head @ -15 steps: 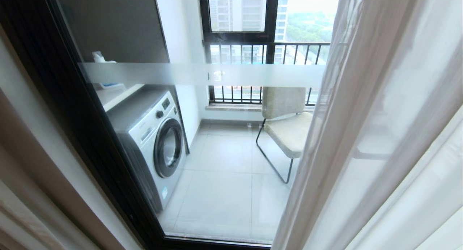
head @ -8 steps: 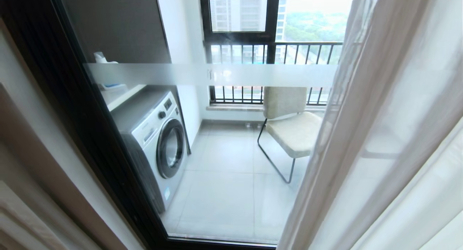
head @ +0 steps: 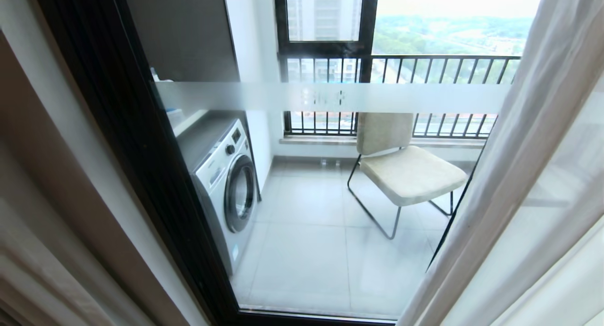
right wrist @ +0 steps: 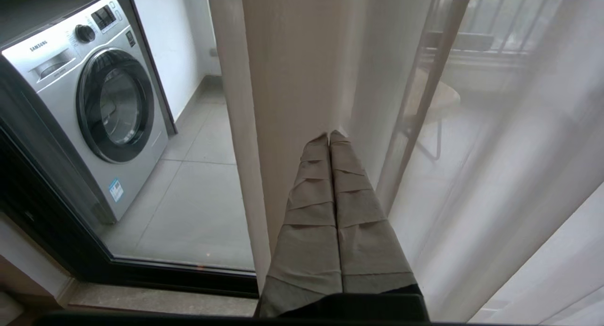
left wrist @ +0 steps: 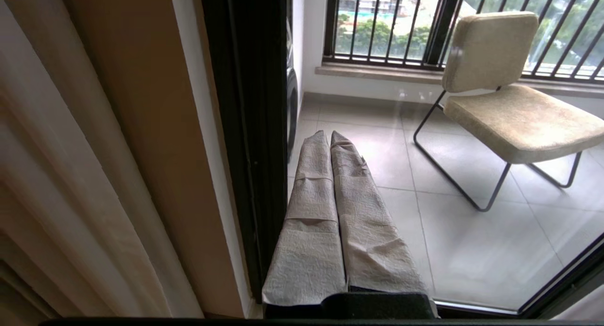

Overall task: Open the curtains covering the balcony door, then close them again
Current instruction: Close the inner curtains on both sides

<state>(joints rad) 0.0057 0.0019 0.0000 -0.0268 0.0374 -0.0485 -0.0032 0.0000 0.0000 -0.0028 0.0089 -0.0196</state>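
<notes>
Balcony door (head: pixel 141 142): a tall black-framed glass panel, shut, filling the middle of the head view; a frosted horizontal band (head: pixel 330 97) with small characters runs across the glass at about railing height.
Curtains, right side (head: pixel 533 184): see-through white sheer hangs in soft folds down the right edge of the head view, covering that part of the glass; the chair's far side and the railing show faintly through it.
Curtains, left side (head: pixel 33 260): pale beige-grey opaque folds gathered at the far left, against a tan wall strip beside the door frame.
Uncovered glass: the wide middle stretch between the two curtain sides is bare.
Left gripper (left wrist: pixel 329 135): seen only in its wrist view, its two cloth-wrapped fingers pressed together with nothing between them, pointing at the glass just beside the black frame.
Right gripper (right wrist: pixel 329 136): seen only in its wrist view, cloth-wrapped fingers also pressed together and empty, tips right at the edge fold of the sheer curtain; whether they touch it cannot be told.
Washing machine (head: pixel 226 184): a silver front-loader on the balcony, behind the glass on the left.
Chair (head: pixel 406 170): beige cushioned seat on a thin black metal frame, on the grey tiled balcony floor.
Railing (head: pixel 424 71): black bars in the outer window, with greenery and buildings beyond.
</notes>
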